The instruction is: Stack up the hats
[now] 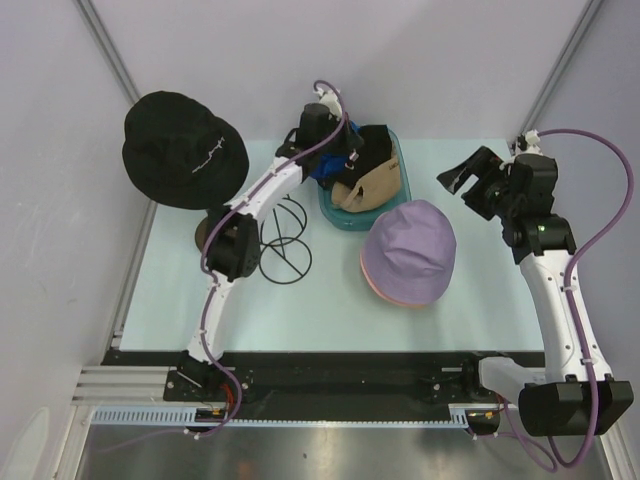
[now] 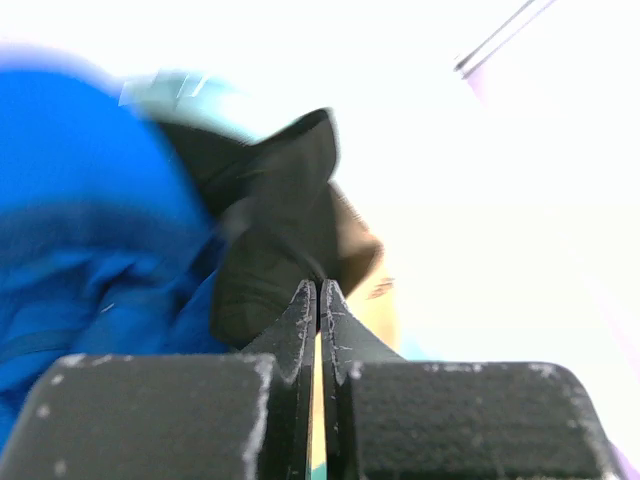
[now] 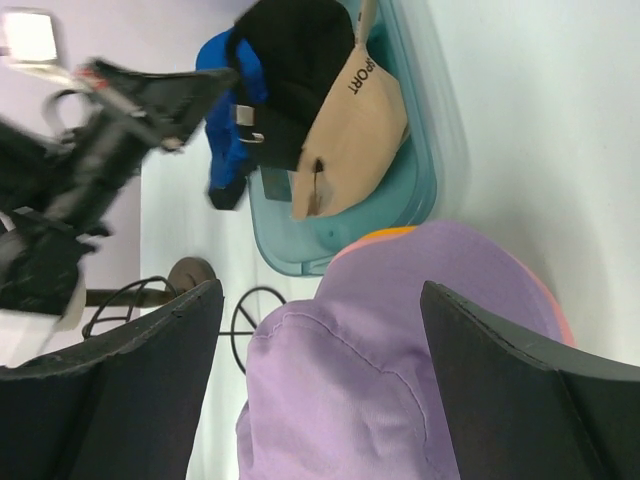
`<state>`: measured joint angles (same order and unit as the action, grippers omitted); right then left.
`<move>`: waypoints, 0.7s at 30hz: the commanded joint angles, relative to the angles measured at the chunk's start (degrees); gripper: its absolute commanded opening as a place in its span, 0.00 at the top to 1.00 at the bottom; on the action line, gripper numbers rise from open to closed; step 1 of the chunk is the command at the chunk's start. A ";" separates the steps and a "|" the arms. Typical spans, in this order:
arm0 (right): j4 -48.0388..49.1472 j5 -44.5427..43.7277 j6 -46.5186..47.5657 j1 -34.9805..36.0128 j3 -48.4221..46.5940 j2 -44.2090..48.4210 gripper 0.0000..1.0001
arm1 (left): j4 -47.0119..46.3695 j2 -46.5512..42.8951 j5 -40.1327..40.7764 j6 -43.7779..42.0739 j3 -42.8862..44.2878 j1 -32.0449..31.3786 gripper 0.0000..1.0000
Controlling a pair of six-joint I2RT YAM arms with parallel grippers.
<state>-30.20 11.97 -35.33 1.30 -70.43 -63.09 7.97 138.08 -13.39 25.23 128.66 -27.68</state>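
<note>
A lavender bucket hat (image 1: pixel 408 250) lies on the mat on top of a pink hat (image 1: pixel 400 298) and an orange hat (image 3: pixel 385 235). A tan cap (image 1: pixel 375 185), a blue cap (image 1: pixel 322 167) and a black cap (image 1: pixel 372 138) lie in a teal bin (image 1: pixel 335 212). A black bucket hat (image 1: pixel 183 148) hangs on a stand at the far left. My left gripper (image 1: pixel 345 152) is shut over the bin; in the left wrist view its tips (image 2: pixel 318 290) sit at the black fabric (image 2: pixel 275 250) beside the blue cap (image 2: pixel 90 230). My right gripper (image 1: pixel 470 185) is open and empty, right of the lavender hat (image 3: pixel 400 370).
A black wire stand (image 1: pixel 285 240) and the brown base (image 1: pixel 205 232) of the hat stand are beside my left arm. Grey walls enclose the mat on three sides. The mat's right strip lies under my right arm.
</note>
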 commanded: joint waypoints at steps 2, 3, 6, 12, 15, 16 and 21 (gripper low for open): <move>4.97 0.86 0.44 -0.86 -0.50 1.39 0.15 | -7.18 -14.67 -4.45 1.57 1.86 -0.36 1.00; 5.75 1.04 0.53 -0.86 -0.15 1.56 0.15 | -7.00 -15.64 -4.54 1.49 1.77 -0.36 1.00; 7.34 1.48 0.53 -2.79 0.73 1.92 0.15 | -7.44 -19.24 -5.59 1.57 1.59 -0.36 1.00; 8.92 3.24 0.18 -3.59 1.35 2.44 0.15 | -5.69 -21.45 -8.66 2.54 0.80 -0.44 1.00; 9.54 3.76 0.18 -3.59 1.70 3.23 0.15 | -5.33 -23.73 -9.11 3.07 0.19 -0.88 1.00; 9.45 4.03 0.18 -3.59 1.79 3.32 0.15 | -5.50 -24.52 -8.85 3.07 0.01 -1.14 1.00; 10.86 6.40 -0.26 -2.97 2.67 4.47 0.15 | -7.00 -29.17 -8.50 4.47 1.15 -1.76 1.00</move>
<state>-23.20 15.70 -35.38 -2.09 -67.96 -60.49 4.14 116.84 -21.04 27.70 128.35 -28.77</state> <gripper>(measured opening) 0.853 0.009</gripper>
